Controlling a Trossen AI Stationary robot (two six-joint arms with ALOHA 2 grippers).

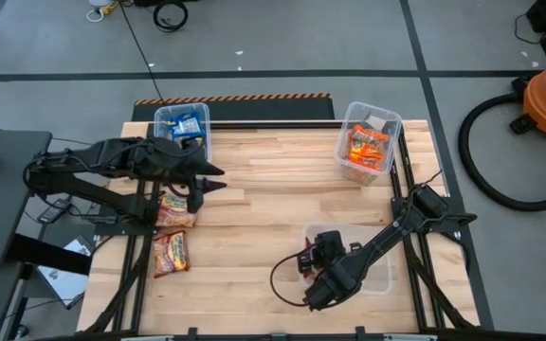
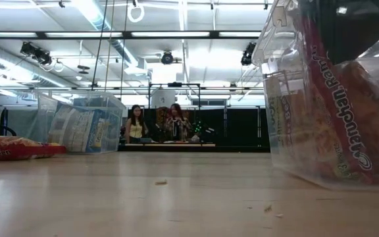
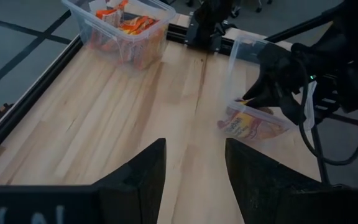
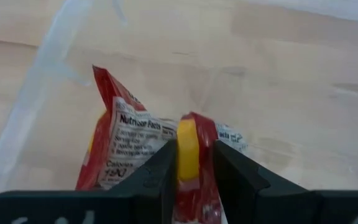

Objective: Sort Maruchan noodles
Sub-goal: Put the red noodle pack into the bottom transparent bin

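Red ramen packets are our concern. From above, our right gripper [image 1: 317,268] reaches into the near clear bin [image 1: 379,275] at the table's right front. Our left gripper [image 1: 200,186] waits over the table's left side, just beyond two red packets [image 1: 172,233] lying on the wood. A far-left bin [image 1: 182,125] holds blue packets, a far-right bin [image 1: 369,142] orange ones.

From table height, the near bin's wall [image 2: 288,92] fills the right, a red Maruchan packet [image 2: 337,118] pressed inside it.

Past our left wrist, the dark fingers [image 3: 143,175] stand apart, holding nothing.

Past our right wrist, the jaws sit against a red packet's edge [image 4: 188,149], with its white nutrition panel showing. We judge the grip to be loosening, though we cannot tell if it has let go. If the packet clings to a finger, lifting could drag it back out, or it may settle standing on edge against the bin wall.
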